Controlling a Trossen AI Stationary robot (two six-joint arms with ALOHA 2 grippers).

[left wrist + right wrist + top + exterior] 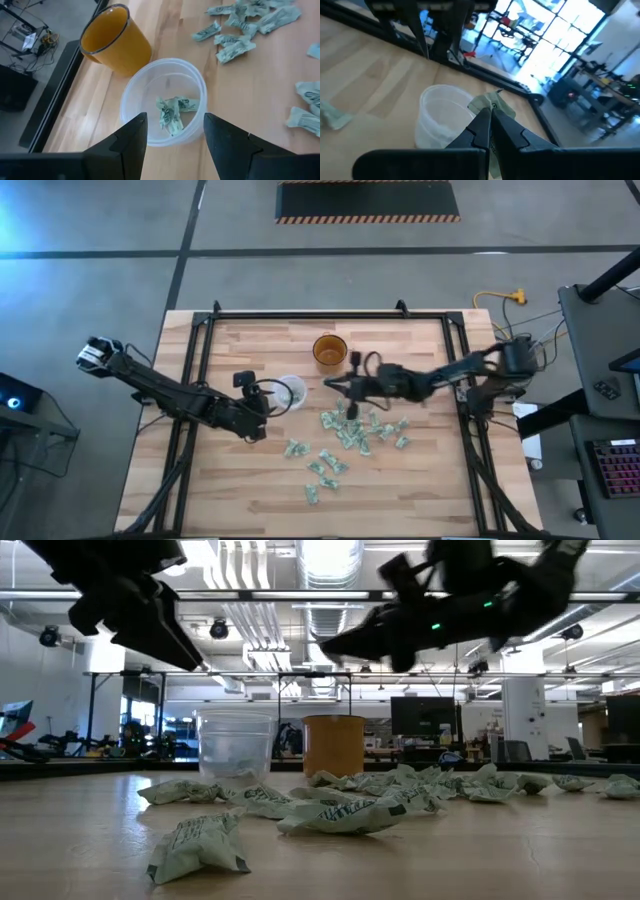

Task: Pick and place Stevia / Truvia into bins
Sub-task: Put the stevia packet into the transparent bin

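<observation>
Low view, nearest the lens: a crumpled pale green-and-white paper sachet (198,846) lies alone on the pale wood-grain table (520,850). Behind it a loose scatter of sachets (345,810), flat rectangular packets creased and puckered, spreads toward the right. Past these stands the translucent cup (236,745), round, thin-walled, whitish plastic. Just beside it stands the amber cup (333,744), round and slightly larger, opaque-looking from the side.

Left gripper (175,131): dark fingers spread apart, nothing between them, hovering over the translucent cup (164,100). Two or three sachets lie folded on that cup's floor (174,112). The amber cup (116,40) sits near it, with a clear gap between them.

Right gripper (489,122): fingers pressed together on one held sachet (489,106), raised above the table near the translucent cup's rim (442,117). Most of the packet is hidden behind the fingers.

High view: the scatter (345,442) lies between the two arms, right of the left gripper (262,408). The right gripper (335,386) sits between the cups and the pile. Black rails (330,315) frame the table.
</observation>
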